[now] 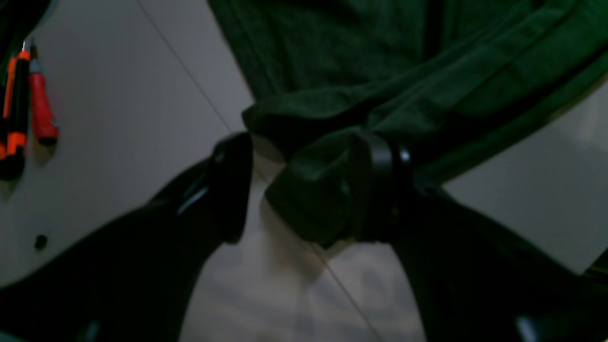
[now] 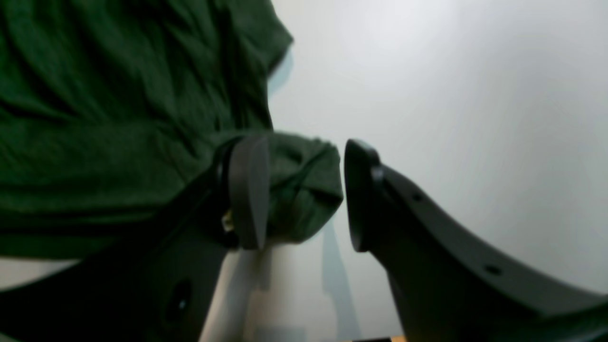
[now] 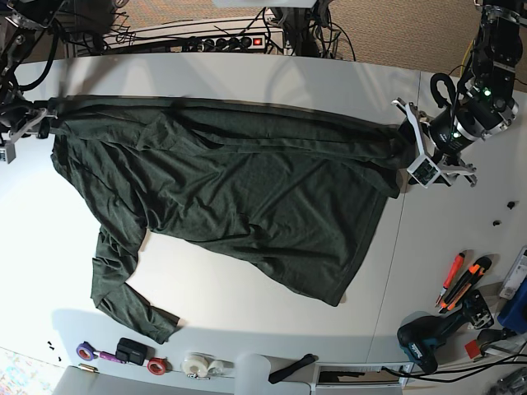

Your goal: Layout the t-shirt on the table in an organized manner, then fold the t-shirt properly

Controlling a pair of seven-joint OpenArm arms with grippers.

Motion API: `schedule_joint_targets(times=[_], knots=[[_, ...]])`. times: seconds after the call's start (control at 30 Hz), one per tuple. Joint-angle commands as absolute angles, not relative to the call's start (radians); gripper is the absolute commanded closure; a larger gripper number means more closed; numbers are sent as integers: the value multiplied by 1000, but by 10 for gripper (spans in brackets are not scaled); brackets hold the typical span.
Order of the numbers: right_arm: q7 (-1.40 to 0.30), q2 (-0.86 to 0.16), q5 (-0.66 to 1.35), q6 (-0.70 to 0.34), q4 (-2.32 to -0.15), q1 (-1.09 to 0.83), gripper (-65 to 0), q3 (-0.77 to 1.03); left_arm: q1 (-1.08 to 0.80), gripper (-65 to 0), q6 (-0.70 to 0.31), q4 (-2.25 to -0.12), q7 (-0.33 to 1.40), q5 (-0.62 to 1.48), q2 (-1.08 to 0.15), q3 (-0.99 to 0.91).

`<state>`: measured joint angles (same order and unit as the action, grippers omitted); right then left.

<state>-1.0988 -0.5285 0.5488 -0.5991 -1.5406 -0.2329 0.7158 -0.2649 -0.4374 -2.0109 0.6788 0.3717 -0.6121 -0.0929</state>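
**Now: one shirt stretched between two spread grippers**

Here, near edge of the base view first: one roll of white tape (image 3: 196,364), one red tape roll (image 3: 156,364), one purple roll (image 3: 84,351), one small black block (image 3: 129,350), one black strap (image 3: 290,369). Near right corner: one blue-black power drill (image 3: 428,337) and a cluster of orange and red hand tools (image 3: 459,281), exact count hard to tell.

One table (image 3: 247,304), white, with one thin seam running down the right part. One t-shirt (image 3: 239,181), dark green, long sleeves, lies across the middle to far part of it, wrinkled, top edge pulled into a straight line. One sleeve trails down to the near left, cuff close to the tape rolls; nothing lies on the shirt.

Two grippers. Left gripper (image 1: 304,190) sits at the shirt's right end by the seam, jaws spread; a bunched fold of fabric rests against one finger, clear of the other, so not pinched. Right gripper (image 2: 304,194) is at the shirt's far left corner, jaws spread too; cloth touches one pad (image 2: 249,190), gap to the other.

Far edge: one power strip (image 3: 222,39) with cables.
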Motion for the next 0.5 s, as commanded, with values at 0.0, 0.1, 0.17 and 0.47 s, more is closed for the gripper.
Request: schedule_joint_targets(times=[0.0, 0.1, 0.17, 0.47], knots=[[-1063, -571, 573, -598, -1557, -223, -260, 751, -235, -318, -400, -2026, 654, 355, -627, -105], [-1063, -579, 656, -598, -1557, -196, -260, 852, -177, -312, -336, -2026, 653, 369, -628, -151], [-1065, -579, 730, -599, -1557, -178, -260, 930, -138, -312, -336, -2026, 655, 429, -630, -199], [-1159, -578, 874, -698, -1557, -171, -61, 1011, -103, -145, -367, -2026, 657, 570, -627, -295]])
